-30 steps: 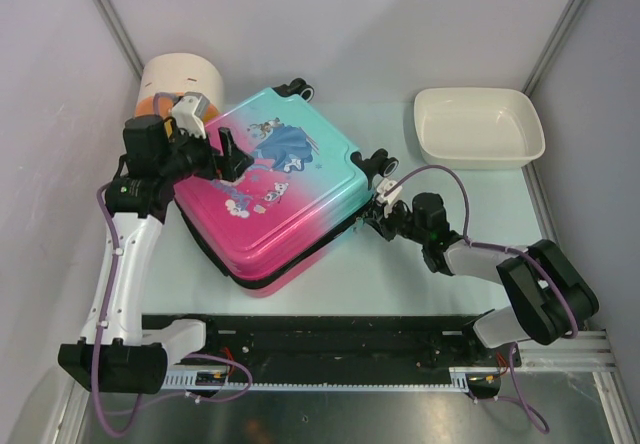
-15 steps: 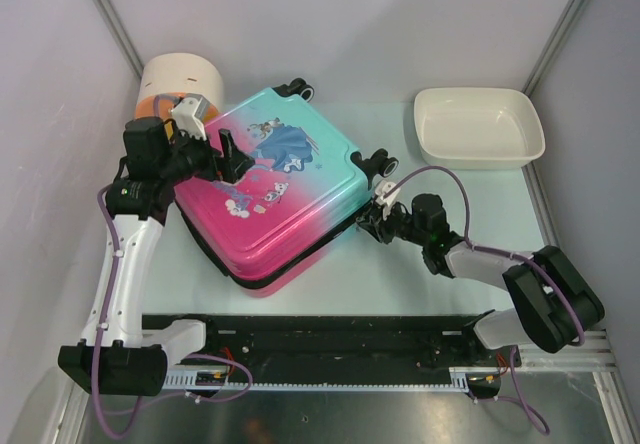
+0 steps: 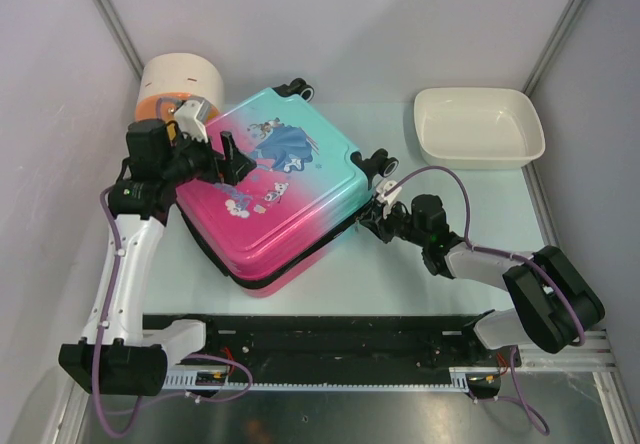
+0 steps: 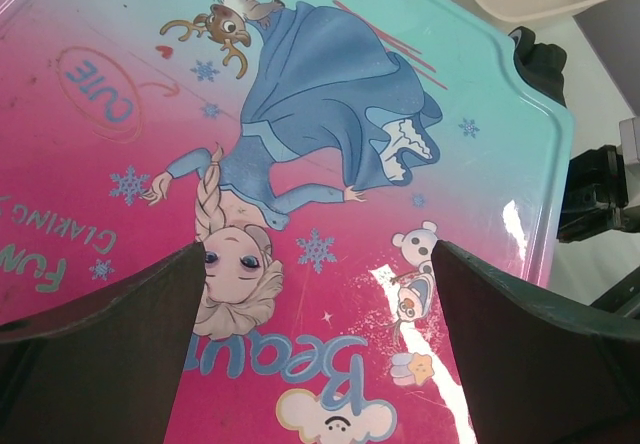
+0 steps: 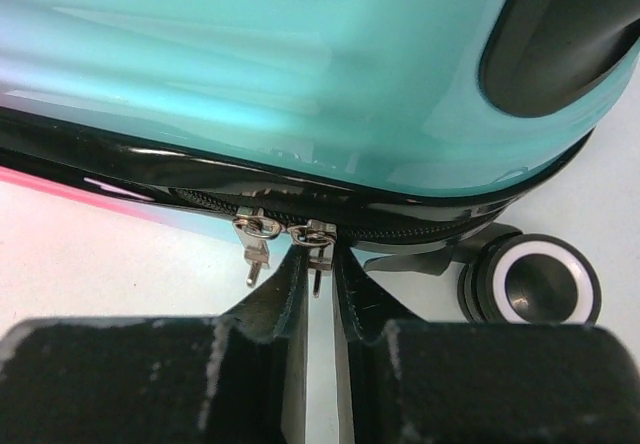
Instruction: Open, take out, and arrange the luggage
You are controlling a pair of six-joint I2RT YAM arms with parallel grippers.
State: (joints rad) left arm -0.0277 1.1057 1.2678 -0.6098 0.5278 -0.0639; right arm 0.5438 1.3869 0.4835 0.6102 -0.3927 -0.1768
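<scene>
Right wrist: glossy hard-shell luggage (image 5: 300, 74) (metal zip pulls (image 5: 290, 239)).

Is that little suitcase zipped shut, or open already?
Shut: the luggage lies flat, and both zipper pulls sit together on the closed zip.

place: likely robot lab | evidence: white-walled enclosure (image 3: 330, 24), aluminium rail (image 3: 380, 379)

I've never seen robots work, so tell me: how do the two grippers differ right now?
The left gripper is spread wide open above the luggage lid, holding nothing. The right gripper is nearly closed, low at the luggage's side, its fingers around a zip pull. The left gripper points down at the printed top, the right at the zip seam. Both have black fingers.
</scene>
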